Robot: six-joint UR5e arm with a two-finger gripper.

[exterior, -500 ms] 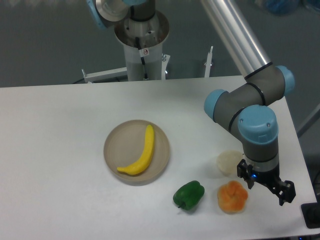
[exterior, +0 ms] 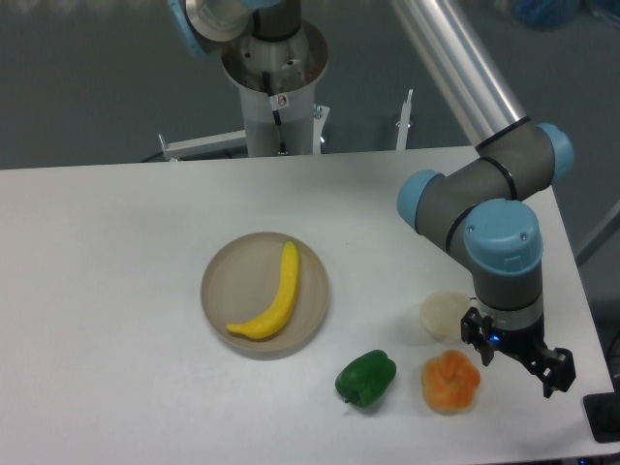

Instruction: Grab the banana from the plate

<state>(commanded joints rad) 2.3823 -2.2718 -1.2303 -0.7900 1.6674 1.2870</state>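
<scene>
One bright yellow curved toy banana lies on round beige shallow plate, mid white table; black two-finger gripper at far right, empty, well apart from banana, jaws spread apart; green toy pepper, orange segmented fruit, pale round item nr gripper.

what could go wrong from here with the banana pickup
The end effector sits far right of the plate, close beside the orange fruit and the pale object; swinging over could knock them. The banana lies flat and curved on the plate, so a badly aligned grasp may slip.
</scene>
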